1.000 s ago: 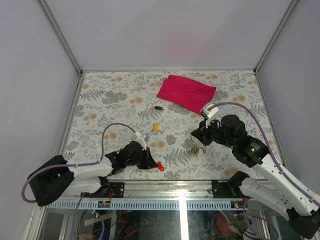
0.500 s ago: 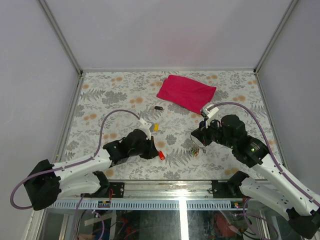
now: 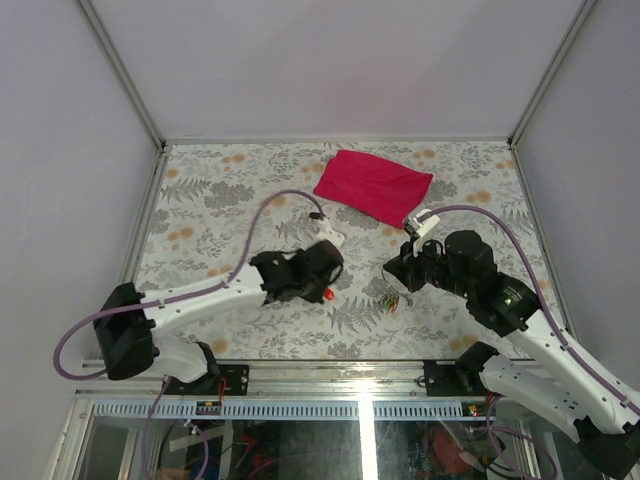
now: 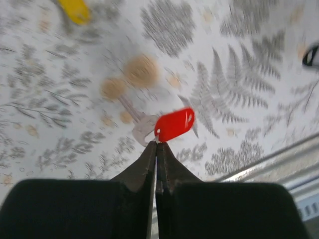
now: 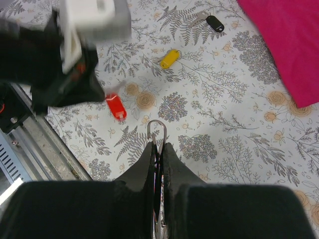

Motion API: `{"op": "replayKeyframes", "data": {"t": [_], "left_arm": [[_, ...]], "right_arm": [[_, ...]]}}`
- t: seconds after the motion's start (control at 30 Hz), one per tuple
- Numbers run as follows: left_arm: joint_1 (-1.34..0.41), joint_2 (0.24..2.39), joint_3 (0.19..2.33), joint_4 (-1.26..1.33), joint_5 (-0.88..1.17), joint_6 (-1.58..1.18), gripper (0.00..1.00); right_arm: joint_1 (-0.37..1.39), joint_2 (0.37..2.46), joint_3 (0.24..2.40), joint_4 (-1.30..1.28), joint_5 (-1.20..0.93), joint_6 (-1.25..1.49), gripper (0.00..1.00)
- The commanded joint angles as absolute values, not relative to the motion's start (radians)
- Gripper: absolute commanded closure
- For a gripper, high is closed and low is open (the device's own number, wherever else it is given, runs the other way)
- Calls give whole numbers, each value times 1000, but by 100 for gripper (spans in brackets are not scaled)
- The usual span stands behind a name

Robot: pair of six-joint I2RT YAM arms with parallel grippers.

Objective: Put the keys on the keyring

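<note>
Three separate keys [image 5: 115, 106] — one keyring [image 5: 157, 121]

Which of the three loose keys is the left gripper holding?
The red key: the left gripper is shut on the edge of its plastic head. The yellow key and the black key lie free on the table.

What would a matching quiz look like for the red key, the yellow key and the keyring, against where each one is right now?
Things:
1. red key
2. yellow key
3. keyring

Places:
A. pinched in the right gripper
B. lying free on the table
C. pinched at its edge in the left gripper

Pairs: 1-C, 2-B, 3-A
</note>
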State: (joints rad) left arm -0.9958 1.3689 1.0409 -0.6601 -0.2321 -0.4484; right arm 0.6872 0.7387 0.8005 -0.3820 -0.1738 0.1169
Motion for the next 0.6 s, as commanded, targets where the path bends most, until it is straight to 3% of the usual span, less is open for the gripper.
{"op": "replayKeyframes", "data": {"t": [0.0, 0.1, 0.23, 0.57], "left_arm": [[-1101, 1448, 1046, -817, -370, -447, 100], [-981, 1385, 997, -762, -192, -415, 100], [-937, 1384, 1016, -819, -270, -430, 100], [-1014, 1193, 961, -535, -71, -271, 100]], "right_arm": [[691, 717, 831, -344, -168, 107, 100], [692, 703, 831, -358, -161, 104, 100], [692, 691, 825, -366, -153, 103, 100], [692, 657, 773, -283, -201, 79, 100]]}}
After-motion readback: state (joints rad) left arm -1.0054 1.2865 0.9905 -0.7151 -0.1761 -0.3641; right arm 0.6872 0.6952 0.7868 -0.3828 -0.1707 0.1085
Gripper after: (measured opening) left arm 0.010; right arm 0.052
